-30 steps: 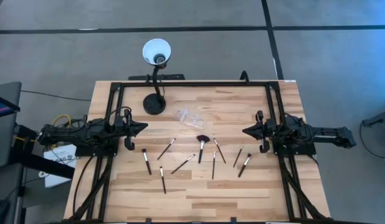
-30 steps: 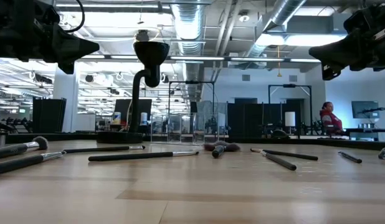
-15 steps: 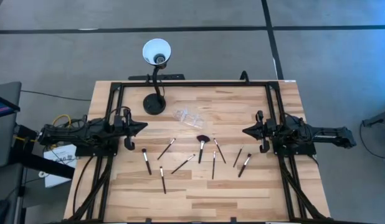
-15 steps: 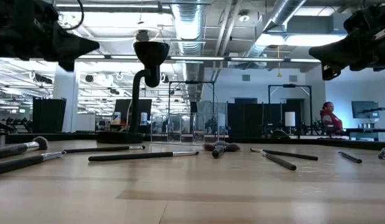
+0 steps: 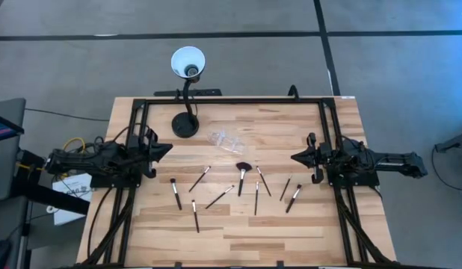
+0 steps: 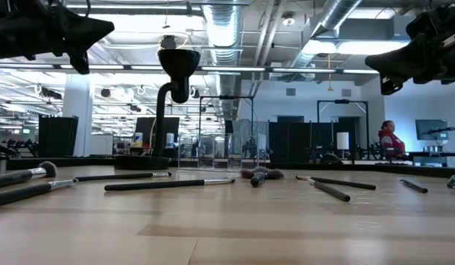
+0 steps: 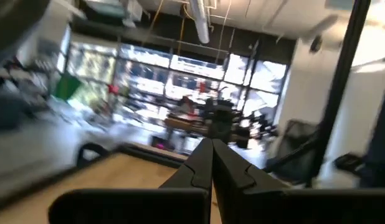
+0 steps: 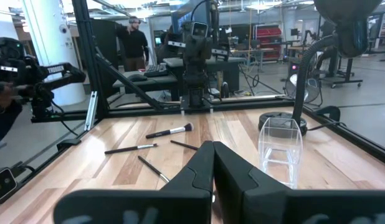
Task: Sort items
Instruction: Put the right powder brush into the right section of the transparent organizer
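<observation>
Several slim dark-handled makeup brushes [image 5: 220,197] lie flat and scattered on the middle of the wooden table, among them a fan-headed brush [image 5: 243,169]. They also show in the low view [image 6: 168,184] and in the right wrist view [image 8: 171,131]. My left gripper [image 5: 170,149] hovers shut above the table's left side, well left of the brushes, and sits high in the low view [image 6: 106,28]. My right gripper [image 5: 292,158] hovers shut at the table's right side [image 6: 371,60], just right of the brushes. Neither gripper holds anything.
A black gooseneck lamp stands by its round base [image 5: 185,125] at the far left, its white shade [image 5: 188,62] beyond the far edge. A small clear plastic holder [image 5: 226,139] sits near it, upright in the right wrist view [image 8: 280,149]. Black frame rails [image 5: 231,101] border the table. People show in the room behind.
My left gripper has risen and its tip has tilted upward, moving a little toward the table's far-left, with its fingers staying shut. The brushes have not moved.
</observation>
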Available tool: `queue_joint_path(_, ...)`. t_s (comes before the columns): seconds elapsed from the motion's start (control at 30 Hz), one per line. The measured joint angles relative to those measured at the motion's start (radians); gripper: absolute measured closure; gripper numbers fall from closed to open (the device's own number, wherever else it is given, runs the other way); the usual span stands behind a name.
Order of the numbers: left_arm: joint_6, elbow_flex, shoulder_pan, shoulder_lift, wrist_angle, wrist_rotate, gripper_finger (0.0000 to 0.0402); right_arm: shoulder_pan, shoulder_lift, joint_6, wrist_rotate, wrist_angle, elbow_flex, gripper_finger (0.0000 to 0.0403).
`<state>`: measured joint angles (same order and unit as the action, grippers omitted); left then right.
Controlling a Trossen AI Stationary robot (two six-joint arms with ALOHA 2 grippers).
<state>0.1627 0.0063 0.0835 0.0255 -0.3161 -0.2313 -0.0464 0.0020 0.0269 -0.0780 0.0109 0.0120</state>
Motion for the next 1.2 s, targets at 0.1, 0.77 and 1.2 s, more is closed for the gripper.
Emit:
queue_joint_path(0.1,0.059,0.0,0.0,0.017,-0.001,-0.007,0.0398,0.0,0.0,0.0,0.0,0.0,0.0,0.0403)
queue_joint_path(0.77,0.059,0.0,0.0,0.273,-0.031,-0.034,0.0395,0.005,0.0,0.39,0.053,0.372,-0.001,0.0403)
queue_joint_path(1.2,0.052,0.0,-0.001,0.336,-0.185,-0.191,0.0314,-0.017,0.053,0.522,-0.045,0.325,-0.001,0.0385)
